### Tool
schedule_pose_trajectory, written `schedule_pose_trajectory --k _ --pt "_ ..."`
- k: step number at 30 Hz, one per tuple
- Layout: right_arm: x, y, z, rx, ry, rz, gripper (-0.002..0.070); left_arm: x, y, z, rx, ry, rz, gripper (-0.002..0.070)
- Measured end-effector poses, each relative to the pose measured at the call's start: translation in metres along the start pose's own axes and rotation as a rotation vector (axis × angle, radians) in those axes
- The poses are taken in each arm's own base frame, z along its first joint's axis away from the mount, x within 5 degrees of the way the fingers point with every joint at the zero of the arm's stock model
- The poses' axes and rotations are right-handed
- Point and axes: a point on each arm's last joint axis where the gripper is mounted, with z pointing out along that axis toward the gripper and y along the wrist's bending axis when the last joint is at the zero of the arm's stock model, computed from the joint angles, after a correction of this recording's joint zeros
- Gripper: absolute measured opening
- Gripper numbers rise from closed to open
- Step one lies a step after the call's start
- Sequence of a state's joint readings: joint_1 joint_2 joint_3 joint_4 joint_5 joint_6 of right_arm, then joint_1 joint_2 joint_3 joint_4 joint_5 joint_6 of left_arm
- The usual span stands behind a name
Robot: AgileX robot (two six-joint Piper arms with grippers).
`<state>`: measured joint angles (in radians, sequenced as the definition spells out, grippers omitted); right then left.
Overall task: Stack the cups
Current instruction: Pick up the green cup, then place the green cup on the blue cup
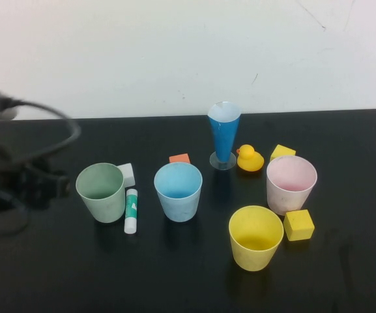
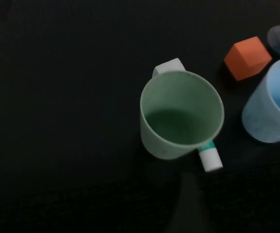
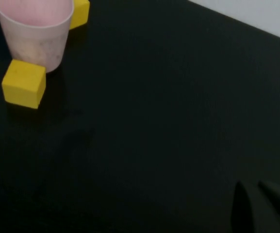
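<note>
Cups stand apart and upright on the black table [image 1: 344,274], none nested in another: the green cup [image 1: 101,191] is on the left, the light blue cup [image 1: 178,190] is near the middle, the pink cup [image 1: 291,183] is on the right, and the yellow cup [image 1: 255,236] sits nearest the robot, between the blue and pink ones. A white block [image 1: 128,173] touches the far side of the green cup, and a white-and-green glue stick [image 1: 131,210] lies just beside it on its right. An orange block [image 1: 180,158] rests just behind the blue cup. A tall blue cone glass [image 1: 223,134] stands on a clear foot farther back, with a yellow rubber duck [image 1: 249,158] just to its right. One yellow cube [image 1: 298,224] sits against the near side of the pink cup — a second yellow cube [image 1: 282,152] peeks out behind it. The left gripper [image 1: 51,184] hovers at the left edge of the table, just left of the green cup and apart from it; the high view shows it only as a dark blur, so I cannot tell how its fingers stand, and it grasps nothing visible. The left wrist view looks down into the green cup. The right gripper [image 3: 261,206] shows only as a dark shape at the edge of its own wrist view, over bare table well away from the pink cup — its fingers are clenched together on nothing.
</note>
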<state>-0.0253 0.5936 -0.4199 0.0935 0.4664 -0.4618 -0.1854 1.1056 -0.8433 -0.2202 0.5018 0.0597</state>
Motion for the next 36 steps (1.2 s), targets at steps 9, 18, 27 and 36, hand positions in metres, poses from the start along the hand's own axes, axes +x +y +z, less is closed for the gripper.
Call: schedule_pose_trajectory --k 9,18,27,36 --pt "0.0 0.001 0.0 -0.009 -0.004 0.016 -0.0003 -0.023 0.009 0.08 -0.039 0.1 0.113 0.0515" --pt "-0.001 0.002 0.0 -0.021 -0.011 0.039 -0.0003 -0.003 0.023 0.156 -0.071 0.179 0.121 0.0519" --pt "-0.001 0.002 0.0 -0.021 -0.011 0.037 -0.0003 0.012 0.028 0.179 -0.077 0.242 0.125 0.0118" --pt "-0.001 0.002 0.0 -0.02 -0.013 0.017 -0.0003 -0.051 0.01 0.126 -0.031 0.101 0.136 0.0018"
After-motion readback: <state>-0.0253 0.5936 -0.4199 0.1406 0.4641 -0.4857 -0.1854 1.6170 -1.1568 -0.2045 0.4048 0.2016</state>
